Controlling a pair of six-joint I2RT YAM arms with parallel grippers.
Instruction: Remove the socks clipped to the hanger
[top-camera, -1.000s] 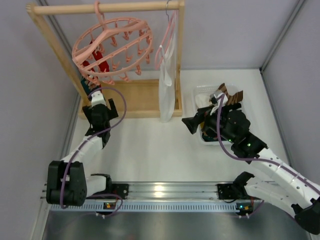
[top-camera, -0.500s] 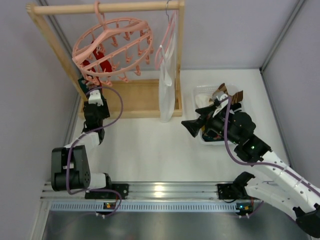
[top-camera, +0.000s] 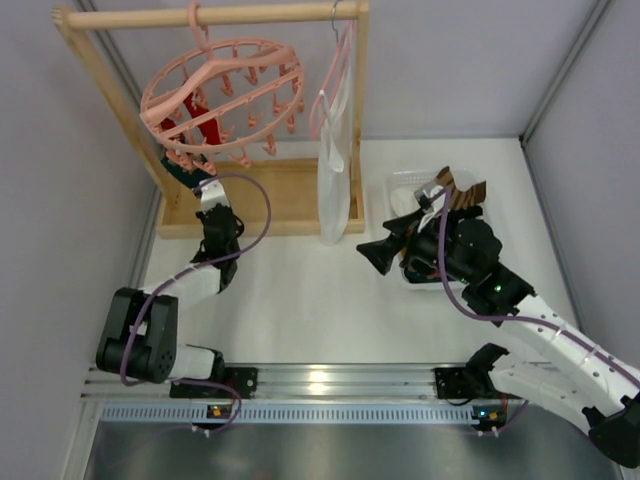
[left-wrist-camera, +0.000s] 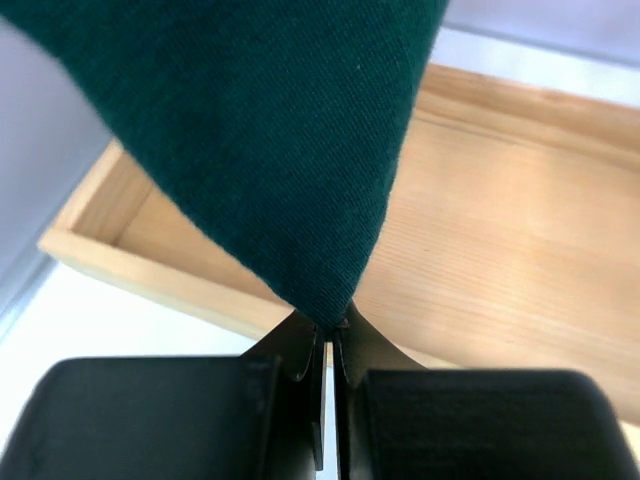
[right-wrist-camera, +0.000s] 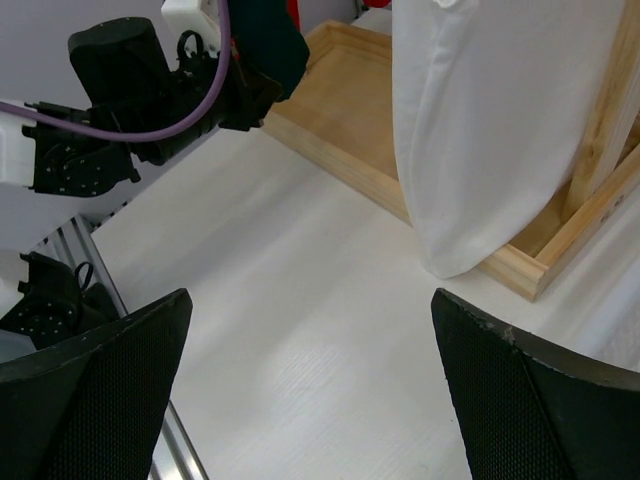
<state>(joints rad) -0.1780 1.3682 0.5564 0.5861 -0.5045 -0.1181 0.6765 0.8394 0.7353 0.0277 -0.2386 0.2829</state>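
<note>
The teal sock (left-wrist-camera: 270, 140) hangs at the hanger's low left edge. Its long axis runs steeply down, and it narrows to a tip that points into the left hand (left-wrist-camera: 328, 330). That hand is closed on the tip, its two fingers pressed nearly together around the fabric. The sock's upper end is cut off in the left wrist view and tiny from above, so I cannot tell whether a peg grips it.

Two red socks (top-camera: 203, 128) dangle inside the hanger (top-camera: 222, 95). The hanger is tilted, its left rim lower, and it is hooked over the wooden rail (top-camera: 210, 15).

The left arm reaches forward and up from its base, with its wrist above the wooden tray (top-camera: 290, 195).

The right hand (top-camera: 372, 252) hovers over the counter (right-wrist-camera: 300, 300) with its fingers spread wide, gripping nothing, and it faces left. A white cloth (top-camera: 333, 180) hangs between the two hands. Behind the right arm, a white bin (top-camera: 405, 188) holds dark fabric that is mostly hidden.
</note>
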